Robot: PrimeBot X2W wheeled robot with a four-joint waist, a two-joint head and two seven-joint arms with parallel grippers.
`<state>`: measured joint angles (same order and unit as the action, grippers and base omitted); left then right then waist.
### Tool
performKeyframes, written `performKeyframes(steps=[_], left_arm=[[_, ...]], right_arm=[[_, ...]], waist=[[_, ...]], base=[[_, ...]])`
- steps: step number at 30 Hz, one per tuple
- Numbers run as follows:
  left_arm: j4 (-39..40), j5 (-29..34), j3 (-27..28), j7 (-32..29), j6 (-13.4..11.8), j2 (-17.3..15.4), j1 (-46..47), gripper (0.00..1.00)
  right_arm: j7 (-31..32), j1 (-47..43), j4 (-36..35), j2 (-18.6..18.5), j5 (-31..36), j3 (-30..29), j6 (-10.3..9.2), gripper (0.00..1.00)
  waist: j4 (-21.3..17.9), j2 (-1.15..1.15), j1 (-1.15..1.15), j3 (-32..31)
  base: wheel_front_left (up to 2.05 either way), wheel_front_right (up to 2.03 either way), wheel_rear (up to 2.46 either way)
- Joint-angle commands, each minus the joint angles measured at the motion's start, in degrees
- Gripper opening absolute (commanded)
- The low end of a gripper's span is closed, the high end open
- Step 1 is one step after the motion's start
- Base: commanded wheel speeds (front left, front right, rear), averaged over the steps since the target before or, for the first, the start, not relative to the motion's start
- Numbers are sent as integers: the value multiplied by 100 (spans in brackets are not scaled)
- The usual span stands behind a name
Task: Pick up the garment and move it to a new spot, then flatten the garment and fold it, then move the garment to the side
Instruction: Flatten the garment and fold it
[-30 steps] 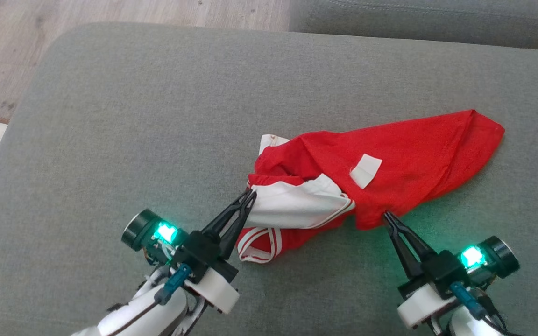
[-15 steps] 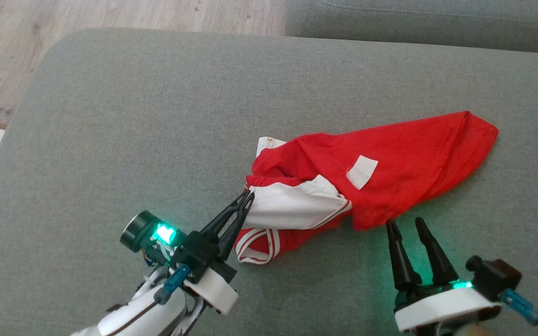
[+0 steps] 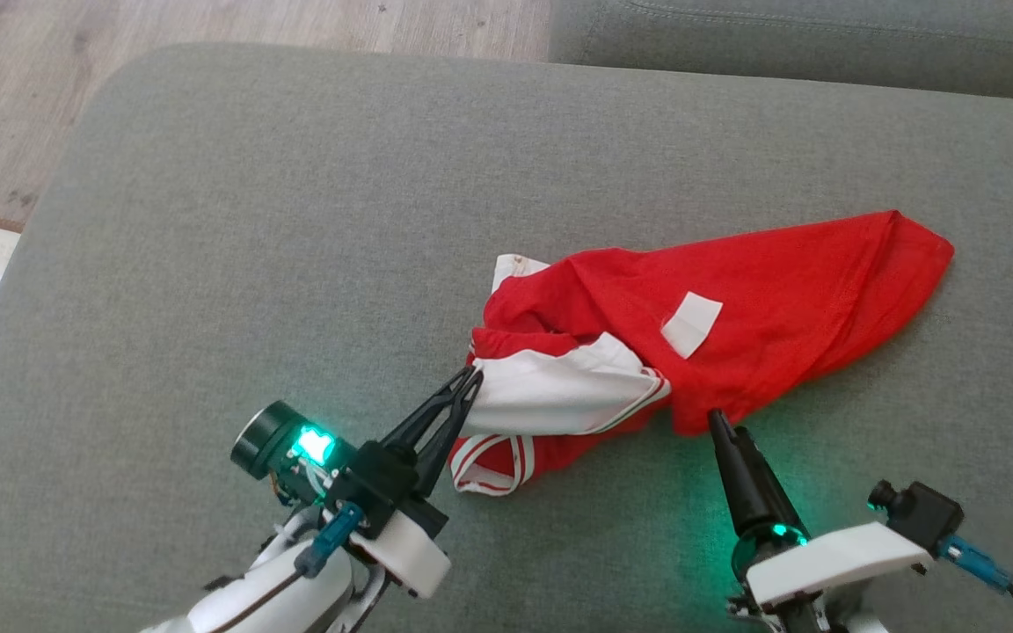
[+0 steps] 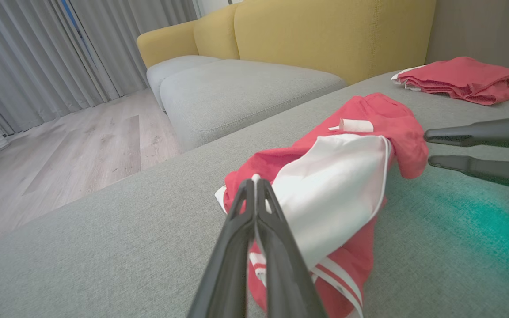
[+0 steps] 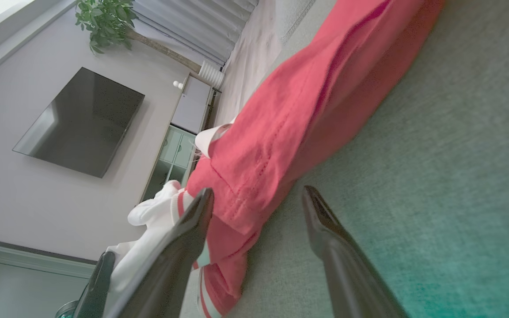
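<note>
We found the garment [image 3: 761, 290] lying on the grey cushion [image 3: 295, 220], in front of the robot and a little to its right side, crumpled and not flat at all. Its long axis ran diagonally in the head view: the bunched end, with a white panel [image 3: 550, 391] and striped trim, lay near the robot at the left, and the red cloth narrowed to a blunt tip that pointed to the right and away from the robot. A small white label [image 3: 691, 323] sat on top, near the middle. The left gripper [image 3: 470, 378] had its jaws pressed together on the edge of the white panel, so we judged that it held the cloth there. The right gripper [image 3: 717, 422] had its jaws apart, with the lower red corner of the hem just at them but not pinched. We judged the garment to be light, soft and limp. It would sag and fold on itself when lifted, it would not break, and thin cloth could slide out of a shallow pinch. For this reason we thought the best places to hold were the hems and corners, where the cloth is doubled, with the two holds well apart along the long axis. A second red garment [image 4: 462, 79] lay folded further to the right.
</note>
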<state>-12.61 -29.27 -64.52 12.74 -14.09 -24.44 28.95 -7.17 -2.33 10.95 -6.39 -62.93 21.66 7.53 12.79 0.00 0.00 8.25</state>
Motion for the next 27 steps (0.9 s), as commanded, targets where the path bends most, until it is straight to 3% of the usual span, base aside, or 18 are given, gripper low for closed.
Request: performKeyframes(steps=[1, 4, 7, 9, 11, 12, 21, 27], left_arm=[[103, -28, 224, 32, 9, -105, 258, 0], [96, -34, 217, 37, 13, -95, 273, 0], [86, -39, 213, 44, 16, -85, 288, 0], [78, -35, 208, 48, 17, -78, 304, 0], [70, -29, 200, 52, 19, -70, 322, 0], [65, -28, 197, 54, 20, -68, 329, 0], [21, -67, 257, 90, -72, -189, 248, 0], [160, -37, 486, 161, -271, -452, 187, 0]], right_arm=[[-6, 275, -204, -74, -113, 180, -4, 95], [-28, 334, -184, -179, -290, 308, -4, 90], [-62, 417, -104, -240, -449, 424, -4, 76], [-45, 494, -48, -280, -554, 537, -4, 47], [-67, 575, -7, -326, -642, 627, -4, 11], [-83, 616, -5, -361, -668, 683, -4, 0], [-647, 685, -284, -927, -457, 836, -4, 0], [-767, 718, -857, -1391, -93, 254, -4, 0]], waist=[[6, 0, 0, 4], [22, 0, 0, 11], [38, 0, 0, 22], [47, 0, 0, 38], [56, 0, 0, 51], [59, 0, 0, 53], [-110, 0, 0, -80], [-373, 0, 0, -242]], base=[[0, 0, 0], [0, 0, 0], [0, 0, 0], [0, 0, 0], [0, 0, 0], [0, 0, 0], [0, 0, 0], [0, 0, 0]])
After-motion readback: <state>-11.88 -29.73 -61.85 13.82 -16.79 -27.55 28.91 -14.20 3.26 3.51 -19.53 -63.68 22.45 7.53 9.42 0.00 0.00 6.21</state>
